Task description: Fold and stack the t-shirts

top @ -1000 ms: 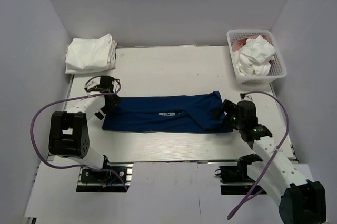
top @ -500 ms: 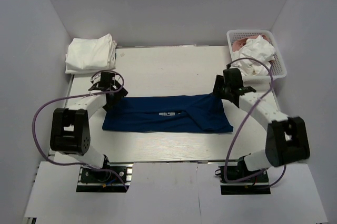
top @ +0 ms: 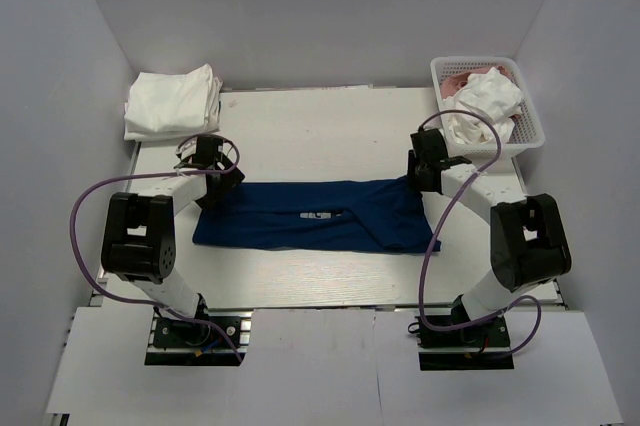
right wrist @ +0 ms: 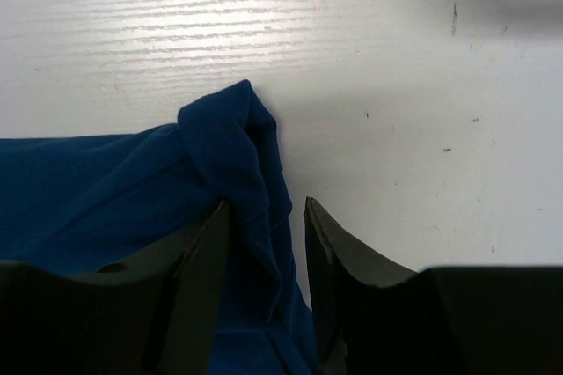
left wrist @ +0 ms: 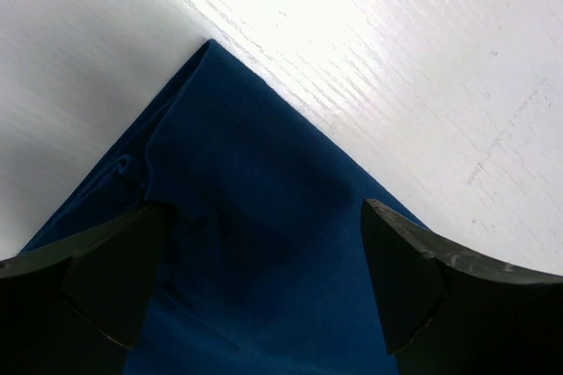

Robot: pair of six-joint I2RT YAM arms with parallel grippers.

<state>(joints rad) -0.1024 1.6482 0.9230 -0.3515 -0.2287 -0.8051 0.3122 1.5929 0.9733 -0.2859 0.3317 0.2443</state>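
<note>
A navy blue t-shirt (top: pixel 315 216), folded into a long band, lies across the middle of the table. My left gripper (top: pixel 214 182) is at its far left corner. In the left wrist view the gripper (left wrist: pixel 262 208) is wide open, and the shirt's pointed corner (left wrist: pixel 237 155) lies between its fingers. My right gripper (top: pixel 416 177) is at the far right corner. In the right wrist view the gripper (right wrist: pixel 266 202) is narrowly open and straddles a raised fold of the navy shirt (right wrist: pixel 224 142). Bare table shows beside the right finger (right wrist: pixel 330 247).
A folded stack of white t-shirts (top: pixel 172 101) lies at the far left corner. A white lattice basket (top: pixel 532 129) at the far right holds a crumpled white shirt (top: pixel 485 106) and a pink one (top: pixel 458 80). Purple cables loop beside both arms.
My right arm has swung from the shirt's near right end to its far right corner. My left gripper has shifted slightly onto the far left corner. The shirt's right end has drawn in a little.
</note>
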